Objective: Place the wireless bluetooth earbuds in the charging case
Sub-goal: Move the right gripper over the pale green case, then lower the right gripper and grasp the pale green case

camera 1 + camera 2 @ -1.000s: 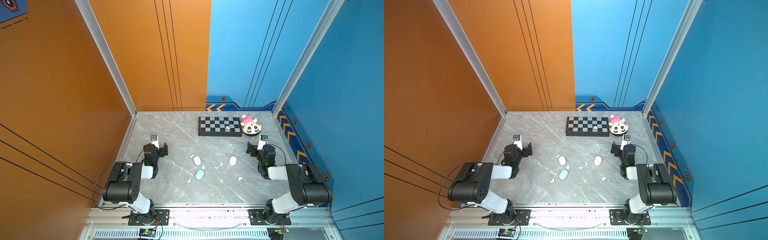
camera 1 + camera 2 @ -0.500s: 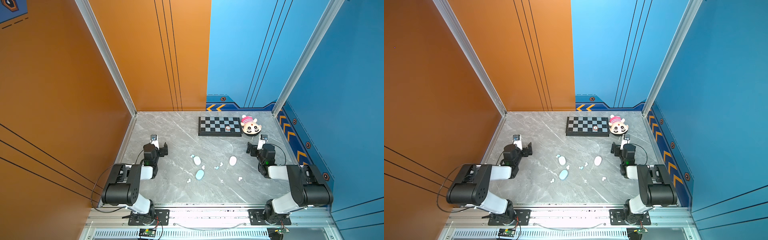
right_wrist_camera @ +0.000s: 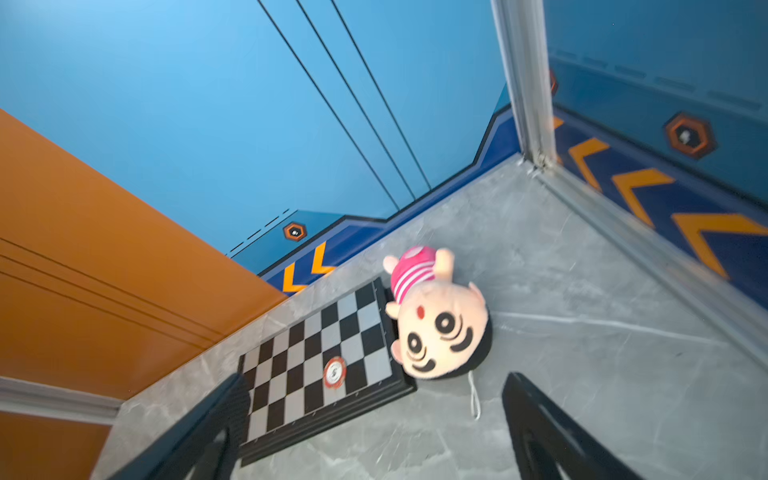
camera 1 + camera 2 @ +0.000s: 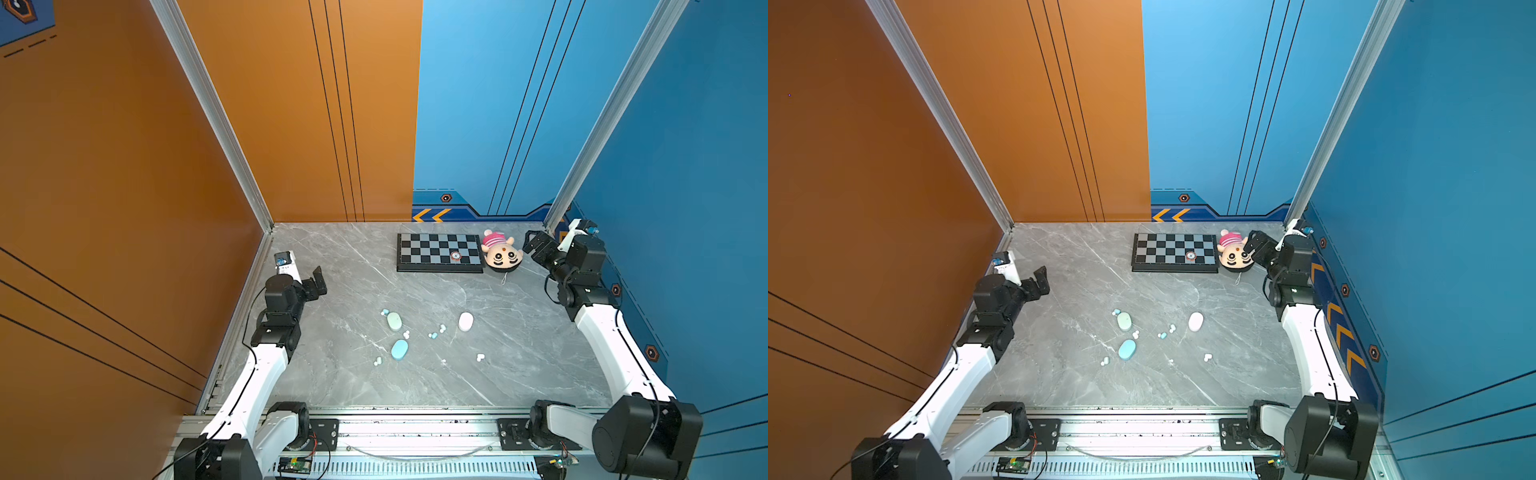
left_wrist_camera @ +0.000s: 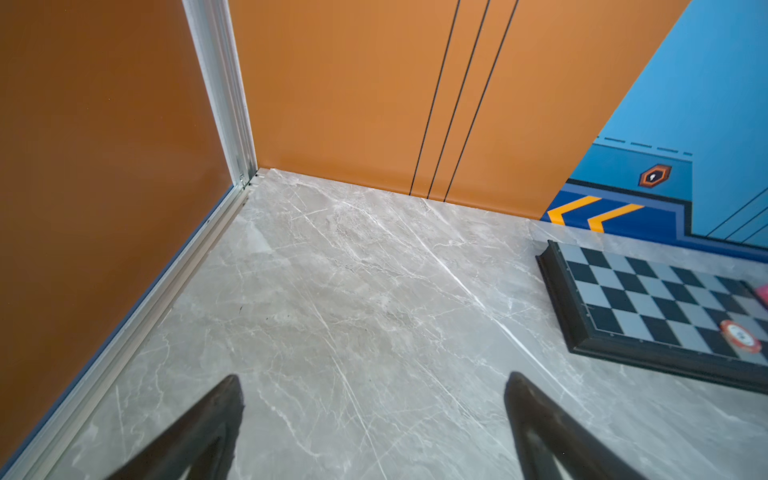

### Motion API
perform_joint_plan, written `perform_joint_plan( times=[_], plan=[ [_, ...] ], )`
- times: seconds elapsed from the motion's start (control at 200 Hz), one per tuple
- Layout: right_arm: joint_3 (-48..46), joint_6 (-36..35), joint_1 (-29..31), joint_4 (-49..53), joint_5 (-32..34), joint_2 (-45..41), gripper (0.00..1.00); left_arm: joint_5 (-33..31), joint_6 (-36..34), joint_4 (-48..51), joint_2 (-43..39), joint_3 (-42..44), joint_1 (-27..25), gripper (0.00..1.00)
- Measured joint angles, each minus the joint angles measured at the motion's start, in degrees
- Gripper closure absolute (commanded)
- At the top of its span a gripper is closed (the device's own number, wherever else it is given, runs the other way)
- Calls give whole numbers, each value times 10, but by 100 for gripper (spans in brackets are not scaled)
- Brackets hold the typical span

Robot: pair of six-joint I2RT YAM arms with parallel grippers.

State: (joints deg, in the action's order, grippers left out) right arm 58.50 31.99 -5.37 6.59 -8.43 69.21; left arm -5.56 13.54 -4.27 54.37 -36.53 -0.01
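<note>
We logged the left gripper (image 4: 316,280) spread wide and empty, over the table (image 4: 332,374) by the left wall. Mid-table the earbuds (image 4: 433,335) lay loose on the marble, scattered around the mint case (image 4: 394,321), blue case (image 4: 399,349) and white case (image 4: 466,321). Behind them sat a chessboard (image 4: 436,253) and plush doll (image 4: 500,255). The right gripper (image 4: 536,245) was wide and empty near the doll.

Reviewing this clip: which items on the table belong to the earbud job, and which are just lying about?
Part of the job:
- earbuds, scattered mid-table
- pale green case
- blue case
- white case

Just lying about:
- chessboard at the back
- red-and-white chip on it
- plush doll beside the board
</note>
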Motion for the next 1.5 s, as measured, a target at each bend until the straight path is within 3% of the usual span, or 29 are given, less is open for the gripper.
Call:
perform_joint_plan(
  times=[0.12,0.25,0.41,0.601,0.886,1.316,1.502],
  plan=[
    [55,3,89,117,-4,17,6,34,13,79,-40,-9,14,2],
    [123,-10,239,216,8,68,10,101,-7,145,-49,-8,13,2],
    [186,-22,411,306,18,177,16,143,-51,191,-101,21,-31,2],
    [267,-35,528,378,21,321,21,159,-100,235,-143,25,-67,2],
    [325,-44,562,412,20,423,30,157,-143,269,-155,25,-106,2],
    [390,-63,563,420,27,523,32,155,-172,282,-138,25,-114,2],
    [409,-67,561,425,27,555,38,155,-172,285,-138,25,-115,2]
  ],
)
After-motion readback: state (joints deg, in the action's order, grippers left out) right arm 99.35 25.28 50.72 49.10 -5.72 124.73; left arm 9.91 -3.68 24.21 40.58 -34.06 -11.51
